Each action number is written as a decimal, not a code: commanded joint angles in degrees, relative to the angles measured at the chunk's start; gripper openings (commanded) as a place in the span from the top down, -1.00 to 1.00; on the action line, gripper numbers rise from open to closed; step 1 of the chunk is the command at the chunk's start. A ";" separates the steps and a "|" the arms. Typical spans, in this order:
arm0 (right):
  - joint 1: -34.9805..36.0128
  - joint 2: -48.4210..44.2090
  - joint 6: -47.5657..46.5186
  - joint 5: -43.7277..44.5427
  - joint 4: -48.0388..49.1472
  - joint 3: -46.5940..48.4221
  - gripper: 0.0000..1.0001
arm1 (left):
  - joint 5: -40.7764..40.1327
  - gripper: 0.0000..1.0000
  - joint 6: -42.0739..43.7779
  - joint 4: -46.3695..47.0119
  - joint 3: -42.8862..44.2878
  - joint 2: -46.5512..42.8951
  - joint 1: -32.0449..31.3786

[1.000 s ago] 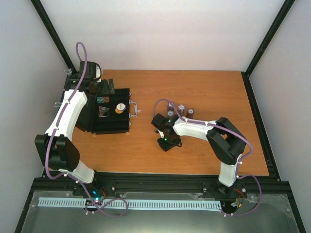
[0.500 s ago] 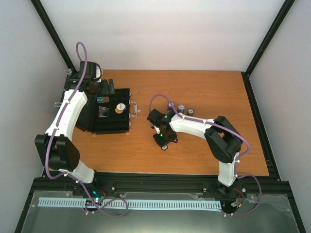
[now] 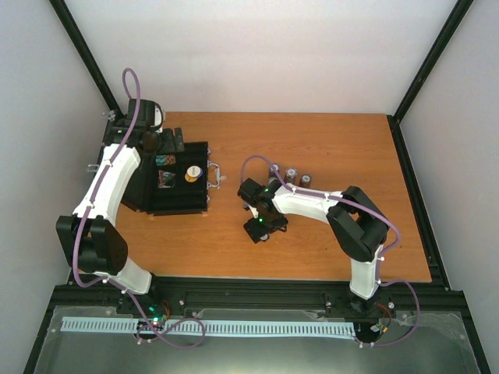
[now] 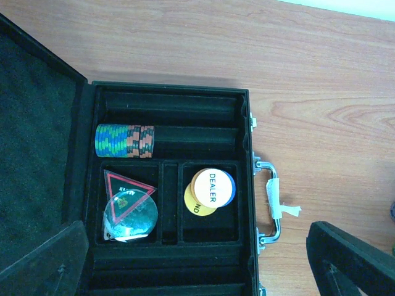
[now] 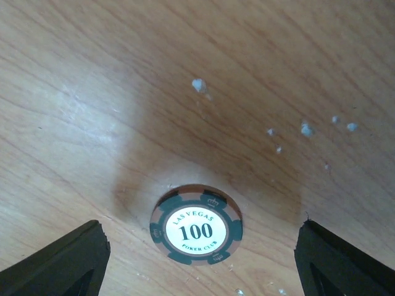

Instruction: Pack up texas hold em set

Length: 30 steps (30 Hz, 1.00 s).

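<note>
Hidden or cut off:
- In the top view the right arm's gripper partly covers the 100 chip (image 5: 196,225), which shows whole only in the right wrist view.
- There only its top face is visible. It could be a single chip or the top of a stack, hard to say.
- The left arm hides much of the case (image 3: 184,199) lid in the top view.
- The left wrist view cuts off the lid and the case's near edge.
- The print on the triangle token (image 4: 126,184) is unreadable.

Case: open and flat at the left side of the table (image 3: 327,140), with its handle (image 4: 272,200) facing centre and a white tag (image 4: 282,208) on the handle.
- Upper slot: a short chip row (image 4: 124,140) lies on edge at the slot's left end.
- Lower left bin: the triangle token, with a clear disc (image 4: 131,214) overlapping it.
- Lower right bin: the DEALER disc (image 4: 210,187) lies on top of a yellow disc (image 4: 194,205) and a blue disc (image 4: 228,185).

Loose items: three stacks (image 3: 291,174) stand upright on the table just behind the right arm. The 100 chip lies on bare wood in front of the stacks, with white specks (image 5: 199,85) nearby.

Grippers:
- The left gripper (image 4: 195,234) is above the case, jaws wide apart and holding nothing.
- The right gripper (image 5: 200,229) is over the 100 chip, with one finger on each side, both clear of it.
</note>
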 commanded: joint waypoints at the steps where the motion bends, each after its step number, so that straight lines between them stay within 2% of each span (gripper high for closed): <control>1: 0.60 1.58 0.56 -0.15 2.58 -1.91 -0.68 | 0.48 -1.00 0.95 0.20 -0.24 -0.34 0.42; 8: 2.73 6.58 1.20 3.26 5.73 -3.17 -0.62 | 0.61 -1.00 0.92 0.29 -0.38 -0.37 0.43; 11: 2.78 7.41 1.27 2.52 6.12 -3.28 -0.47 | 0.42 -1.00 1.10 0.09 -0.23 -0.45 0.44; 15: 2.78 6.51 1.73 1.60 6.63 -4.53 -0.15 | -0.04 -1.00 1.17 0.02 -0.58 -0.77 0.40; 19: 2.83 6.26 2.05 1.11 6.77 -5.76 -0.04 | -0.07 -0.99 1.20 0.15 -0.72 -0.62 0.44; 22: 2.87 5.91 2.28 1.31 6.87 -6.58 -0.08 | 0.09 -0.99 1.09 0.19 -0.55 -0.27 0.45; 27: 3.02 4.74 2.27 1.30 6.65 -7.24 -0.40 | 0.41 -0.99 1.06 0.20 -0.57 0.19 0.43; 30: 3.15 4.16 2.20 1.37 6.56 -7.53 -0.46 | 0.29 -0.99 1.00 0.25 -0.65 0.35 0.44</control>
